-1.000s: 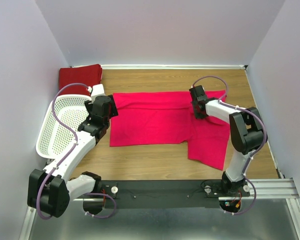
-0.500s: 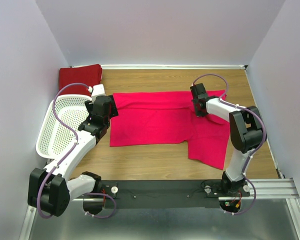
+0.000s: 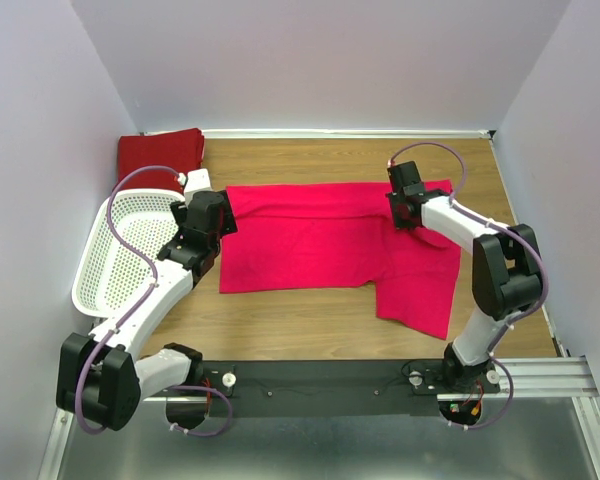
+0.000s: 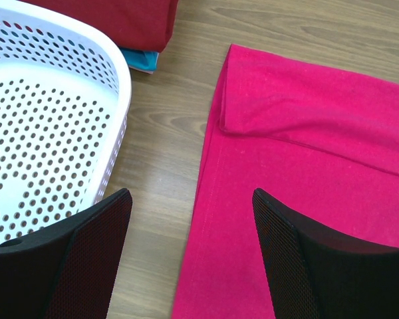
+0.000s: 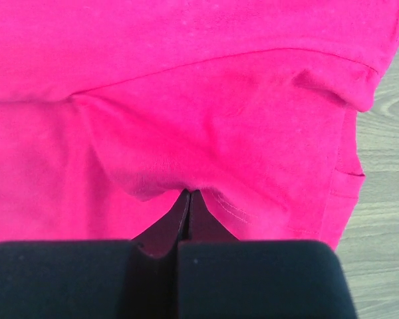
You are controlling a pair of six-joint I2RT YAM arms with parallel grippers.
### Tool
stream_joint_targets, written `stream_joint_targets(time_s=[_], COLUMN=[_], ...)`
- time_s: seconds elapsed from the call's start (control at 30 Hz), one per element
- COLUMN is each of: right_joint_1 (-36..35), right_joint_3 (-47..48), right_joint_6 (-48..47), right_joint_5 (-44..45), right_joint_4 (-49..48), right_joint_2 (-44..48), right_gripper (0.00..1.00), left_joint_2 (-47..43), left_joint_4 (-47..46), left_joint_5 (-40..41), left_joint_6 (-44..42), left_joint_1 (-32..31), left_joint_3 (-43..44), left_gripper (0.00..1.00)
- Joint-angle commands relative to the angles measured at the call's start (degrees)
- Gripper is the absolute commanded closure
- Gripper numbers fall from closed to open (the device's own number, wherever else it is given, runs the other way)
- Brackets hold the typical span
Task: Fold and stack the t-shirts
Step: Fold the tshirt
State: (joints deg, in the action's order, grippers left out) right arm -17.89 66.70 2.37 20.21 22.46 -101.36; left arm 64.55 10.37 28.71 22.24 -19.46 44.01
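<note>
A bright crimson-pink t-shirt [image 3: 320,238] lies spread on the wooden table, its far edge folded over. My right gripper [image 3: 408,212] is shut on a pinch of its cloth [image 5: 186,179] near the right sleeve. My left gripper [image 3: 208,228] is open over the shirt's left edge [image 4: 209,193], one finger over wood, one over cloth, holding nothing. A darker red folded t-shirt [image 3: 160,155] lies in the back left corner; it also shows in the left wrist view [image 4: 120,20]. A teal t-shirt edge [image 4: 138,58] peeks out beneath it.
A white perforated basket [image 3: 120,250] stands at the left, close to my left arm; its rim [image 4: 116,73] is beside the left gripper. Grey walls close in the table on three sides. Bare wood [image 3: 310,325] lies in front of the shirt.
My right gripper has risen a little, pulling the pinched cloth with it. The left arm has not moved.
</note>
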Motion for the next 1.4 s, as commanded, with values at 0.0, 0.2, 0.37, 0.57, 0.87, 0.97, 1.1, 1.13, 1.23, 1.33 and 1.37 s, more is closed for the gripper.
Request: stream_joint_targets(time_s=[0.0, 0.2, 0.37, 0.57, 0.87, 0.97, 1.1, 1.13, 1.23, 1.33, 1.37], right_joint_1=[0.3, 0.3, 0.3, 0.6, 16.6, 25.1, 29.7, 30.1, 31.9, 32.7, 32.8], right_joint_3=[-0.8, -0.3, 1.6, 1.9, -3.0, -7.3, -11.1, -11.8, -13.9, -14.7, -15.3], right_joint_6=[0.8, 2.0, 2.6, 4.7, 16.1, 20.2, 23.7, 24.0, 24.4, 24.1, 24.1], right_joint_5=[-6.1, -10.1, -15.1, -17.4, -15.6, -19.8, -24.2, -24.2, -26.0, -27.2, -27.9], right_joint_4=[3.6, 7.9, 13.2, 13.9, 10.6, 6.8, 2.9, 2.1, 0.1, -1.7, -2.2], right_joint_2=[3.3, 3.2, 0.6, 3.9, 10.9, 13.3, 13.9, 13.8, 13.0, 11.8, 10.9], right_gripper=[0.99, 0.99, 0.98, 0.86, 0.63, 0.60, 0.60, 0.60, 0.60, 0.61, 0.61], left_joint_2=[0.4, 0.7, 1.2, 1.5, 0.9, 0.7, 0.6, 0.5, 0.5, 0.4, 0.2], left_joint_4=[-1.1, -1.1, -1.1, -1.1, -1.1, -1.1, -1.1, -1.1, -1.1, -1.1, -1.1], left_joint_5=[-0.1, -0.3, -0.6, -1.0, -1.2, -1.2, -1.4, -1.4, -1.4, -1.4, -1.4], left_joint_6=[-0.4, -0.4, -0.6, -0.8, -0.9, -0.9, -0.9, -0.9, -1.0, -1.0, -1.0], left_joint_1=[0.0, 0.0, 0.0, 0.0, 0.0, 0.1, 0.0, 0.0, 0.0, 0.0, 0.0], left_joint_3=[0.6, 0.6, 0.6, 0.7, 0.6, 0.6, 0.6, 0.6, 0.6, 0.5, 0.5], left_gripper=[0.19, 0.18, 0.19, 0.18, 0.18, 0.18, 0.18, 0.19, 0.18, 0.19, 0.18])
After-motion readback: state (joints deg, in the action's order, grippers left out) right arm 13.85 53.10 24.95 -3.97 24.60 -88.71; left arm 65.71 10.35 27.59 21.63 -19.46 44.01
